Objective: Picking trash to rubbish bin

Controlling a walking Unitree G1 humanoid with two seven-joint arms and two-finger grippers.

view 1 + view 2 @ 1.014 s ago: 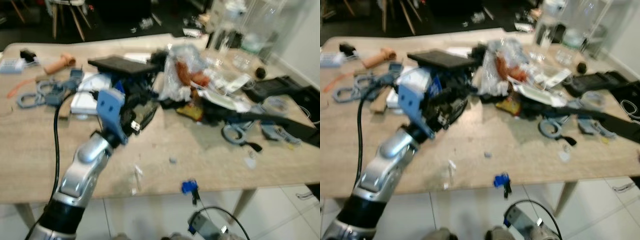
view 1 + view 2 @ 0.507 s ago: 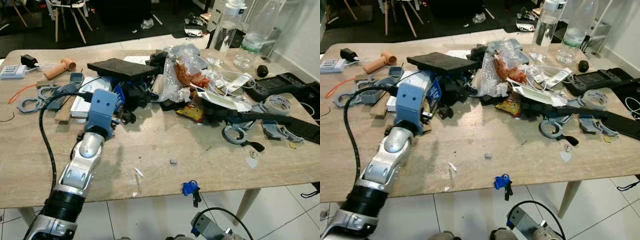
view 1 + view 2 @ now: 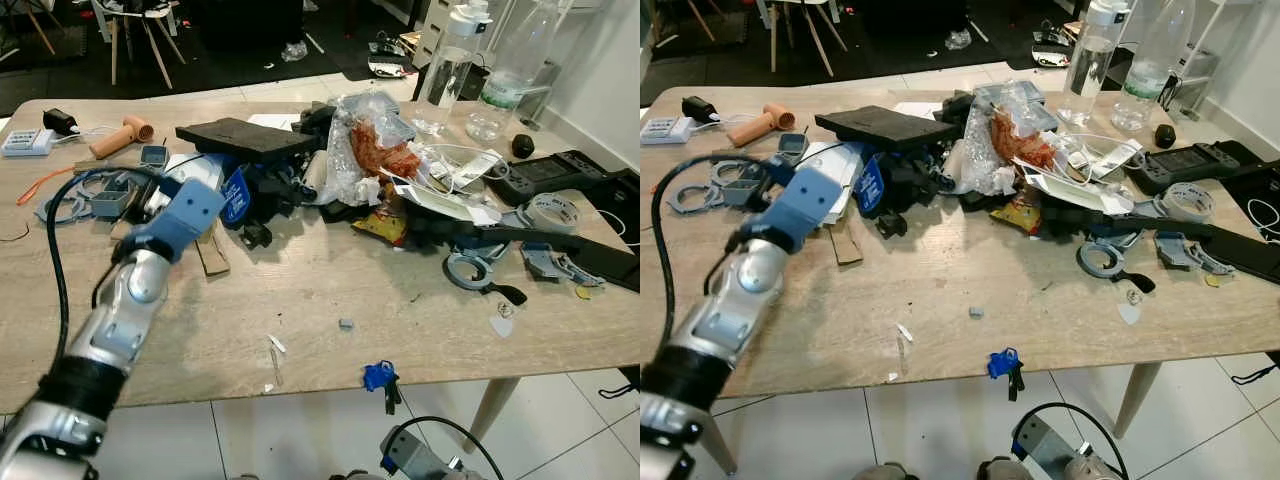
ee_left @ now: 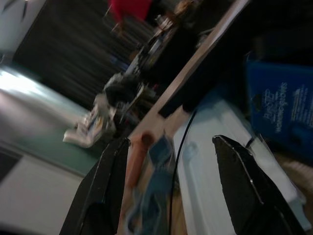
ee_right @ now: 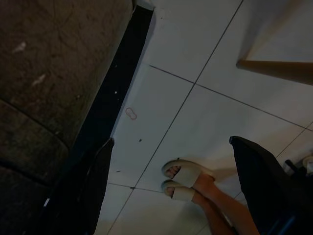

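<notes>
Trash lies among the clutter on the wooden table [image 3: 300,290]: a crumpled clear plastic bag with orange-red scraps [image 3: 365,150], a yellow snack wrapper [image 3: 382,225] and small paper scraps [image 3: 275,350] near the front edge. My left arm reaches up from the lower left, and its blue wrist housing [image 3: 188,212] hangs over the table's left part. My left gripper [image 4: 168,142] is open with nothing held, pointing at a white box [image 4: 215,147] and a blue label [image 4: 279,107]. My right gripper [image 5: 172,141] hangs open over the tiled floor.
A black slab [image 3: 240,135], tools, cables, grey rings and two clear bottles [image 3: 445,65] crowd the table's back and right. A blue clamp lies at the front edge. A person's sandalled feet [image 5: 188,181] stand on the floor tiles by a dark couch [image 5: 44,88].
My left arm has pulled back from the black clutter in the middle and swung left, so its wrist now sits near the white box. The eye views have gone from blurred to sharp.
</notes>
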